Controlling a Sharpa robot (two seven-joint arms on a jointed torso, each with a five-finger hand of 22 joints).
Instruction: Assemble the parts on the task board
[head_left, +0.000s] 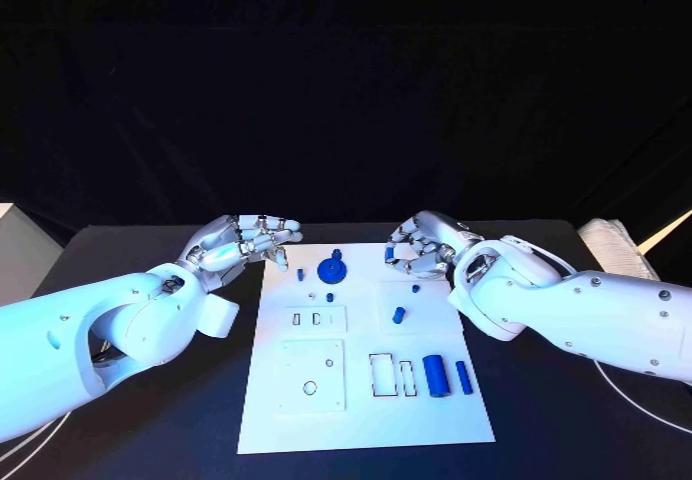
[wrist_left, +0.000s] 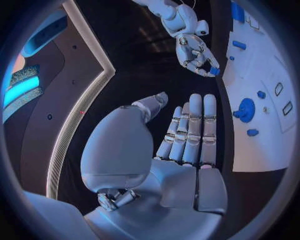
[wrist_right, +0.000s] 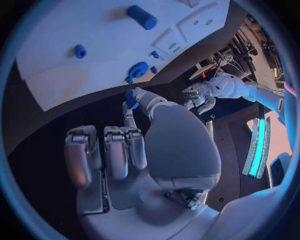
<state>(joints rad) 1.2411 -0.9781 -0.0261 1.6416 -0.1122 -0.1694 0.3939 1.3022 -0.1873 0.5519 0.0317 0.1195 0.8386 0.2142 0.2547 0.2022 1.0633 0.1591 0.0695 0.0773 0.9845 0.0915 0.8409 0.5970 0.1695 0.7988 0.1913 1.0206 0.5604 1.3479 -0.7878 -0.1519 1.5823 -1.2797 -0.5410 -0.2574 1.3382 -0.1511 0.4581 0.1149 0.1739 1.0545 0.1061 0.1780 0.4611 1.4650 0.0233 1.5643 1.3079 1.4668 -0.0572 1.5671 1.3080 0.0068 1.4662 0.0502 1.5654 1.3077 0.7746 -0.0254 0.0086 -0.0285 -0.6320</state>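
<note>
The white board (head_left: 368, 350) lies flat in the middle of the black table (head_left: 144, 420), long side running away from the robot. Nearest the robot, its lower right corner has a rectangular outline slot, and just beside that stand a thick blue cylinder (head_left: 434, 376) and a thinner blue bar (head_left: 463, 377), side by side and apart from each other. To their left is a raised square panel with round holes. Further up the board sits a small plate with narrow slots, and on the right half a short blue peg (head_left: 398, 315) with a tiny blue piece above it. Near the far end lies a round blue disc (head_left: 333, 269) with a knob on its rim, and small blue bits lie just beside it.

Beyond that, the two hands hang over the far corners of the board. The left hand (head_left: 248, 241) is at the far left corner, and the left wrist view shows its fingers (wrist_left: 195, 130) straight and lying side by side, thumb apart, holding nothing. The right hand (head_left: 423, 246) is at the far right corner, fingers curled, and it pinches a small blue part (wrist_right: 131, 98) between thumb and fingertip; the left wrist view shows the same blue piece at its fingertips.
</note>
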